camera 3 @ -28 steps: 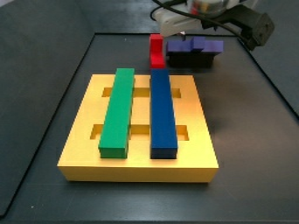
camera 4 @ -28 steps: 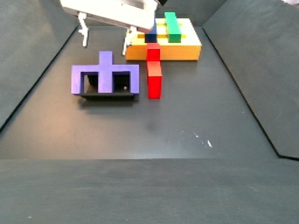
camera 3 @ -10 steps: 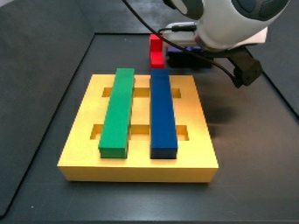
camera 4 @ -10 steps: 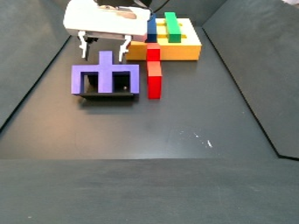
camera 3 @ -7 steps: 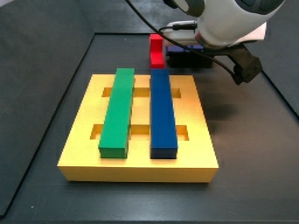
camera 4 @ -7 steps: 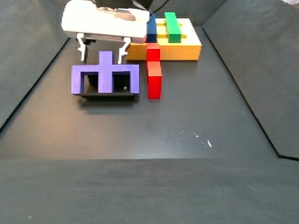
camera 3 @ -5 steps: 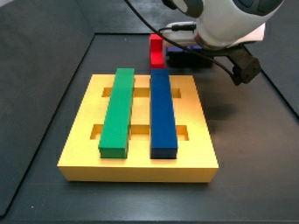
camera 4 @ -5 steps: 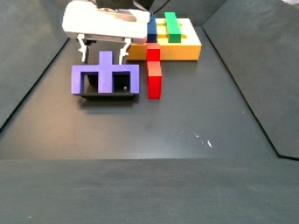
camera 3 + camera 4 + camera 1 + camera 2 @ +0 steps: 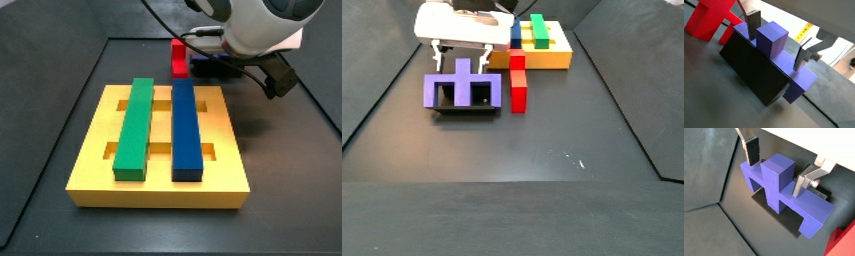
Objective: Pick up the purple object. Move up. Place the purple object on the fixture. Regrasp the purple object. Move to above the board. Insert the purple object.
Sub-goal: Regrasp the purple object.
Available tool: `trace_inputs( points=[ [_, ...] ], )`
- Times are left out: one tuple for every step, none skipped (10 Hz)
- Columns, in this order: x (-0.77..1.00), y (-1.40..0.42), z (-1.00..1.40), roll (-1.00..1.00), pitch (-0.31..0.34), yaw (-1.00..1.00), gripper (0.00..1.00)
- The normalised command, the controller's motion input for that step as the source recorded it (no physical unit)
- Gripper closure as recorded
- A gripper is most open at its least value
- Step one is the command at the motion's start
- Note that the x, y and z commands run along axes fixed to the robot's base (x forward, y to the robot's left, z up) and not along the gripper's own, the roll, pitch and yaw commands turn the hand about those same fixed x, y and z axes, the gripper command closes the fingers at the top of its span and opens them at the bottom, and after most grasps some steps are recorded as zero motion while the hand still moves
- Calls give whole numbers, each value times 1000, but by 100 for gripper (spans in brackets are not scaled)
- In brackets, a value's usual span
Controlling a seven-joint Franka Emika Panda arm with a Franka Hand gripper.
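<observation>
Nearest me in a side view sits the board, with a green bar and a dark-blue bar lying side by side in its slots. Just beyond its far edge I see a red block standing upright. Right of that red block, the arm's white body blocks most of the purple object and whatever it rests on.

From a side view on the opposite end, the purple object lies on the fixture, red block just beside it. The gripper hangs over the piece's far stem.

In both wrist views I see the fingers straddling the purple stem, spread wide, with gaps on either side, nothing gripped. The fixture shows as a dark slab under the piece.
</observation>
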Motion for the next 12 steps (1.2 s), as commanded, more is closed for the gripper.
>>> trace_inputs(
  points=[
    [129, 0, 0, 0, 40, -231, 0],
    [143, 0, 0, 0, 71, -243, 0],
    [43, 29, 0, 0, 11, -143, 0],
    [0, 31, 0, 0, 0, 0, 0],
    [0, 0, 0, 0, 0, 0, 0],
    [0, 0, 0, 0, 0, 0, 100],
    [0, 0, 0, 0, 0, 0, 100],
    [0, 0, 0, 0, 0, 0, 100],
    [0, 0, 0, 0, 0, 0, 100],
    [0, 0, 0, 0, 0, 0, 100],
    [0, 0, 0, 0, 0, 0, 100],
    [0, 0, 0, 0, 0, 0, 100]
  ],
)
